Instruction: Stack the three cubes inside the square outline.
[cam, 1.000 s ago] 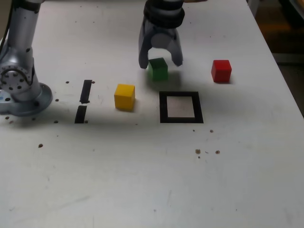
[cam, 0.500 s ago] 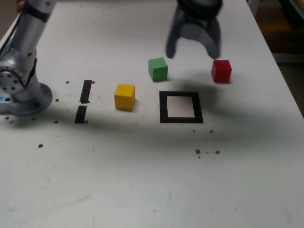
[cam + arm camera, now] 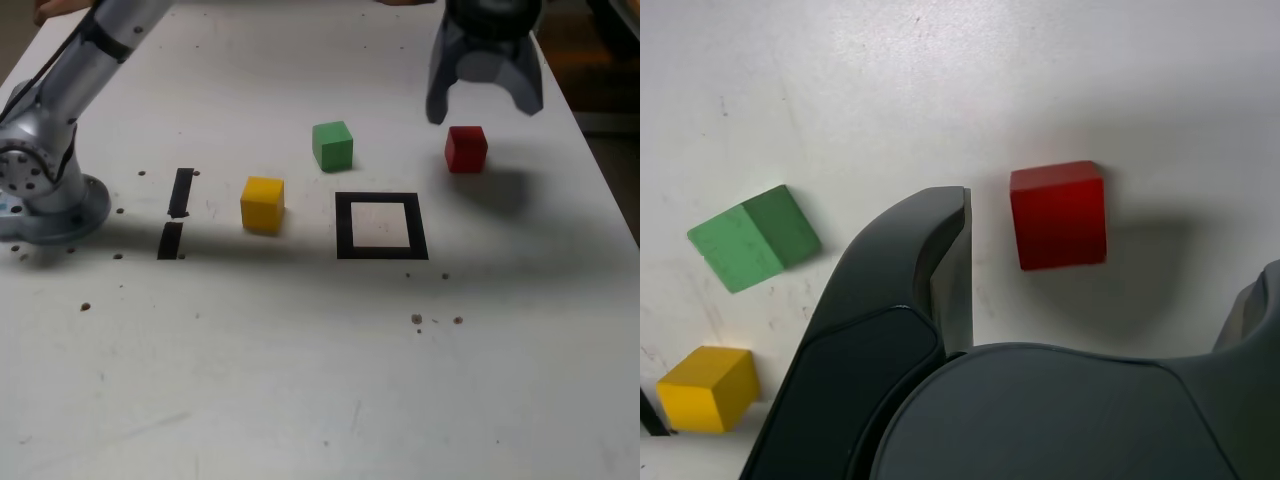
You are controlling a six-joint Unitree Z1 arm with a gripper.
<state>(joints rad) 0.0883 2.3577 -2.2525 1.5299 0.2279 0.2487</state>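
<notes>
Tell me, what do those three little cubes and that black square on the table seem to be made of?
The red cube, green cube and yellow cube look like painted wood or hard plastic: flat matte colour, crisp edges, no grain visible, so I cannot tell which. The square outline looks like black tape stuck flat on the white table, with straight strips meeting at the corners.

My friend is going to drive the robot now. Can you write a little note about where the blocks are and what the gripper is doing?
Gripper: open, empty, hovering above the small red cube.
Red cube: on the white table, beyond the black tape square outline, toward the exterior view's right.
Small green cube: beyond the outline's left corner.
Small yellow cube: left of the outline.
Done: nothing is stacked; the outline holds no cube.
Left: bring all three cubes inside and stack them.
</notes>
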